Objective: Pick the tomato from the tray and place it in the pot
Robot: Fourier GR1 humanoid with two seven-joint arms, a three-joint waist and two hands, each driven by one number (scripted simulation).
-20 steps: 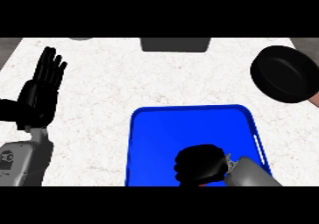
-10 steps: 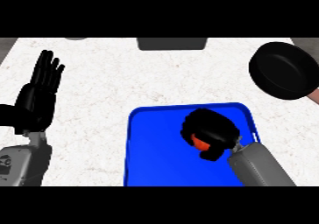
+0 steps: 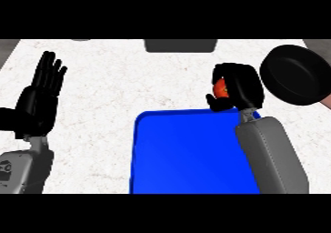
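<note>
Tomato (image 3: 222,87) clamped in right robot hand (image 3: 239,86) over far edge of tray (image 3: 188,154), near pot (image 3: 297,75); left robot hand (image 3: 41,98) resting, fingers straight.

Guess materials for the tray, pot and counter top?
Tray: looks like plastic; uniform saturated blue, smooth, raised rim. Could be painted metal.
Pot: flat matte black with no highlights; maybe coated metal or cast iron.
Counter: white with faint grey mottling; stone or marble-look laminate.
</note>
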